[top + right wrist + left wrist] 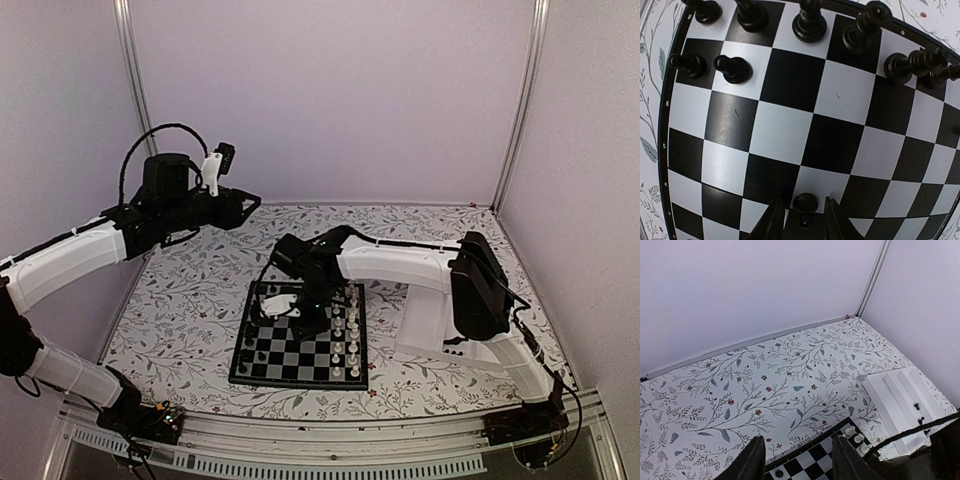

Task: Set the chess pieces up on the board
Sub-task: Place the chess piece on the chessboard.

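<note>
The board (300, 352) lies in the middle of the table; it also shows in the right wrist view (790, 125) and the left wrist view (810, 460). Several black chess pieces (809, 24) stand along its left edge, with two black pawns (731, 70) in the row before them. My right gripper (801, 198) hangs low over the board (302, 308). A black pawn (805, 203) stands between its fingers with a gap on each side. My left gripper (797, 440) is open and empty, held high at the far left (245, 205).
White pieces (352, 330) stand in rows on the board's right side, also seen in the left wrist view (856, 436). A white tray (895, 395) lies right of the board with a few black pieces (916, 406) in it. The right arm (400, 265) reaches over it.
</note>
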Action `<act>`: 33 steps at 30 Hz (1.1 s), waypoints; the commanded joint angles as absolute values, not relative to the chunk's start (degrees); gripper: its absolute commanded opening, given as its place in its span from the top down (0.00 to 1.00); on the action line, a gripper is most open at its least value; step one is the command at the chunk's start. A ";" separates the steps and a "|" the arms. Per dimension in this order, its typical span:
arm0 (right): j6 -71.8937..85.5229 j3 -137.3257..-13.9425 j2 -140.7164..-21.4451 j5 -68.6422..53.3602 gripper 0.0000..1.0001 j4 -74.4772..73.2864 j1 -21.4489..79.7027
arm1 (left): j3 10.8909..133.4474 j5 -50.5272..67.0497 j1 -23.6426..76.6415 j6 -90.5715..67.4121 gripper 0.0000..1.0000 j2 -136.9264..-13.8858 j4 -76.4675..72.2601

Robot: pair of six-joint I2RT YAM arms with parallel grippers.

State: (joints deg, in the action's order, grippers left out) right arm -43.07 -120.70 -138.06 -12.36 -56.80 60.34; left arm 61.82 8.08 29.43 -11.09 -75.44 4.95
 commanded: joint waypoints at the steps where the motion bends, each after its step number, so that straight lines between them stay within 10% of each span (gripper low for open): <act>1: -41.97 -122.65 -138.36 -12.57 0.65 -56.91 59.88 | 61.17 9.26 28.57 -11.78 0.52 -75.38 3.08; 10: -41.48 -114.56 -125.84 -15.09 0.55 -57.95 56.07 | 65.63 10.67 29.41 -8.26 0.52 -80.45 10.85; 33: -35.72 -46.07 -64.61 -39.60 0.41 -21.28 11.82 | 63.57 7.32 53.06 -4.24 0.55 -97.16 30.67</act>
